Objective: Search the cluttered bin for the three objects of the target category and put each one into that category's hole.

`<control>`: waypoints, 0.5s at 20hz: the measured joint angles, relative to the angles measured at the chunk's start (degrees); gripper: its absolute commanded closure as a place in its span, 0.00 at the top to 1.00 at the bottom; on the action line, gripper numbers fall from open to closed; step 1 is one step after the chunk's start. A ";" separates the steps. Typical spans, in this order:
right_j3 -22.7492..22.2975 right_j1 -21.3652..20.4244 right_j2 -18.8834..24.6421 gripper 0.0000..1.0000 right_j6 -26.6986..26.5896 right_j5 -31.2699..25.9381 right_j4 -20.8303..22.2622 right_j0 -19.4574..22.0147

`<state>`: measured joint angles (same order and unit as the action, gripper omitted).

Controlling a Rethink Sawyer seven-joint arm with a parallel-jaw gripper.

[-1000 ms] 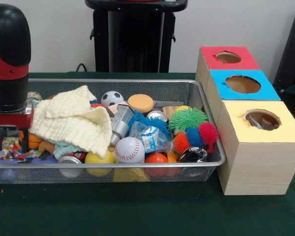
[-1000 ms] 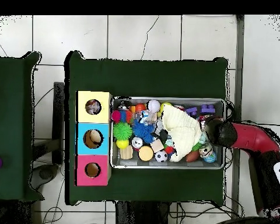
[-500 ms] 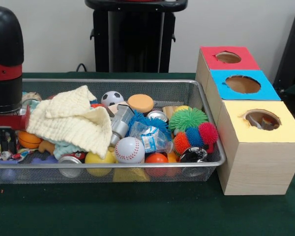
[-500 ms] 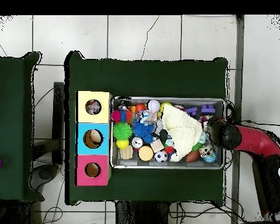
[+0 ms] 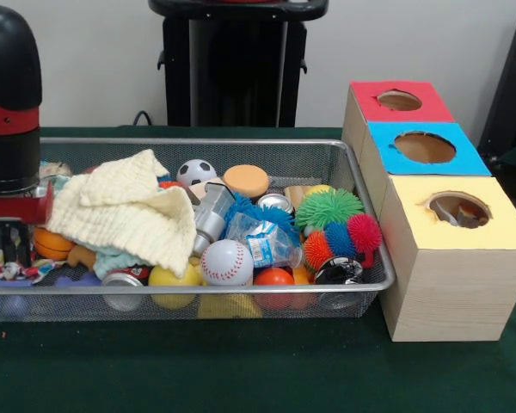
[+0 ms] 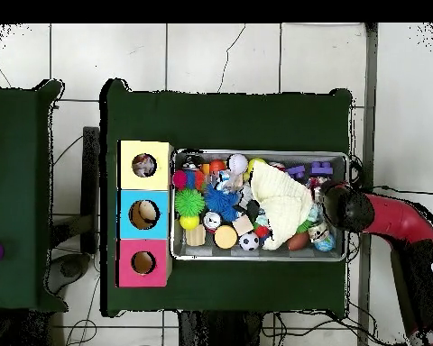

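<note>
Red-and-black arm's gripper (image 5: 9,245) is seen lowered into the left end of the silver wire-mesh bin (image 5: 241,146), front view; finger state cannot be told. Cream knitted cloth (image 5: 125,211) lies just beside it. Red, blue and yellow-topped wooden hole boxes (image 5: 451,232) are lined at frame right.

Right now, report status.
Gripper down in bin's end, fingers' state unclear. Target category not evident. Cream cloth draped over clutter beside it.
</note>
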<state>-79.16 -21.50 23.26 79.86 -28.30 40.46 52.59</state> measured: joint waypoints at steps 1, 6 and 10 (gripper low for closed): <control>-0.10 -0.46 -0.18 0.00 0.00 -0.28 0.01 -0.65; -0.18 -4.24 -1.39 0.00 0.00 -5.16 0.02 -6.70; -0.17 -6.75 -1.59 0.00 0.00 -9.50 0.02 -10.97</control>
<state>-79.32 -28.25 21.67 79.86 -37.81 40.48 41.62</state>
